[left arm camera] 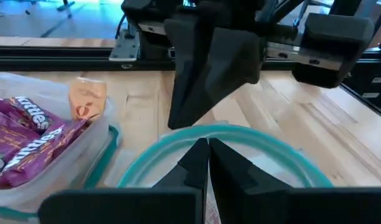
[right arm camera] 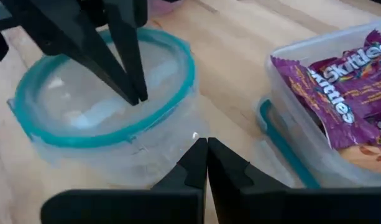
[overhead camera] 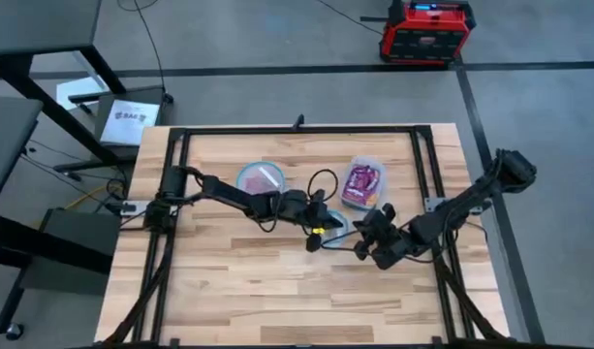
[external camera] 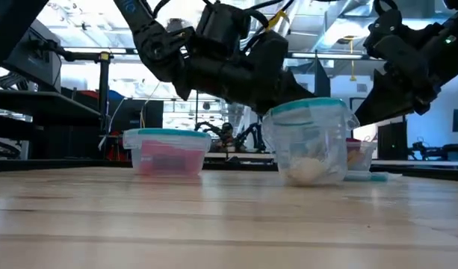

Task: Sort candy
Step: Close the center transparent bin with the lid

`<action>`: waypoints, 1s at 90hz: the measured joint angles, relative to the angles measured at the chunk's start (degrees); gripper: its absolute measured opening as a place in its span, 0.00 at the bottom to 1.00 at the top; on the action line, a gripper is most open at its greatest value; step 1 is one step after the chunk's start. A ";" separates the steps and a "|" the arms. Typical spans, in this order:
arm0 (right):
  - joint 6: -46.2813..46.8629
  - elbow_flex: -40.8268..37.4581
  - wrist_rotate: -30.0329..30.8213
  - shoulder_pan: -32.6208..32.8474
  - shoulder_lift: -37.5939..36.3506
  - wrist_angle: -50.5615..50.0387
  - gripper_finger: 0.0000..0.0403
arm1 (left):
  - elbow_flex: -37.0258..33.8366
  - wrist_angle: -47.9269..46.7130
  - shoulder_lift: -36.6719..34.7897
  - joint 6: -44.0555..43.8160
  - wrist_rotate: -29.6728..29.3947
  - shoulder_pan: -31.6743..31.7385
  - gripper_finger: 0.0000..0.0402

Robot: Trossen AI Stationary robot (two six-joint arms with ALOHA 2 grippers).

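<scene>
A clear round container with a teal rim (right arm camera: 178, 68) stands mid-table (overhead camera: 337, 221) and holds pale candy at its bottom (external camera: 307, 172). My left gripper (right arm camera: 139, 96) is shut and points down at its closed lid. My right gripper (right arm camera: 207, 152) is shut too, level, with its tips at the container's outer wall on the table's right side (overhead camera: 364, 233). Farther back, a rectangular container (overhead camera: 362, 181) holds purple packets (right arm camera: 339, 99) and an orange one (left arm camera: 87, 99). A second round container (overhead camera: 263, 179) holds red candy (external camera: 167, 153). My left gripper's shut tips hang over the round container's lid; nothing shows between them, and I cannot tell whether they touch it. My right gripper's shut tips stand at the container's outer wall (right arm camera: 193, 134); whether they touch it, I cannot tell.
The rectangular container's wall (right arm camera: 283, 81) stands close beside the round one, on the far side. A black frame (overhead camera: 297, 131) runs around the table's top. Bare wood (overhead camera: 277, 291) lies toward the near edge.
</scene>
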 joint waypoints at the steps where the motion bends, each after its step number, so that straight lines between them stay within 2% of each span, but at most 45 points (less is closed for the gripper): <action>1: -0.20 0.00 -0.21 0.00 -0.17 0.18 0.00 | 0.00 0.00 0.00 0.01 0.00 0.00 0.00; 19: -2.68 0.00 -3.25 -0.28 -0.89 3.92 0.00 | 0.17 -0.05 0.00 0.04 0.00 -0.11 0.00; 54: -5.57 -0.02 -5.33 -2.94 7.19 15.55 0.00 | 0.24 -2.00 -0.01 2.25 0.23 -1.44 0.00; 79: -6.37 -0.06 -7.14 -4.32 7.35 17.59 0.00 | 0.25 -3.59 -0.09 4.52 -0.07 -1.68 0.00; 90: -8.31 -2.06 -8.57 -5.27 8.26 25.78 0.00 | 0.19 -4.00 -0.09 5.21 0.21 -1.70 0.00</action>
